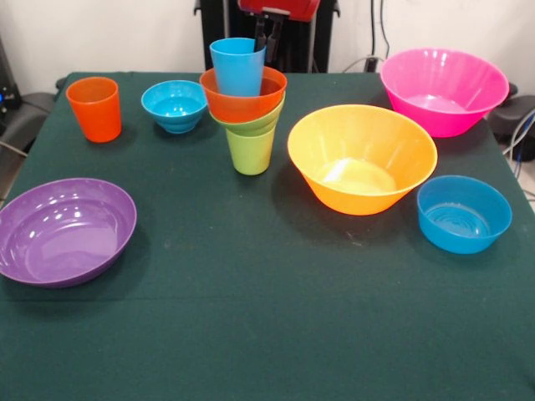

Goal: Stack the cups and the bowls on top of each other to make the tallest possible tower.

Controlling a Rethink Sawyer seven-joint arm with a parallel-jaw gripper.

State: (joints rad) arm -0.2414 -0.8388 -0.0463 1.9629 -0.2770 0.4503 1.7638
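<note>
The tower stands at the table's far middle. A lime green cup is its base, with a small green bowl on it, then a medium orange bowl, and a light blue cup upright in that bowl. My gripper grips the right side of the blue cup's rim, partly hidden by it. An orange cup stands apart at the far left. Loose bowls are a small blue one, a purple one, a yellow-orange one, a pink one and a medium blue one.
The dark green table cloth covers the whole table. The robot's pedestal stands behind the tower at the far edge. Cables hang off the right side.
</note>
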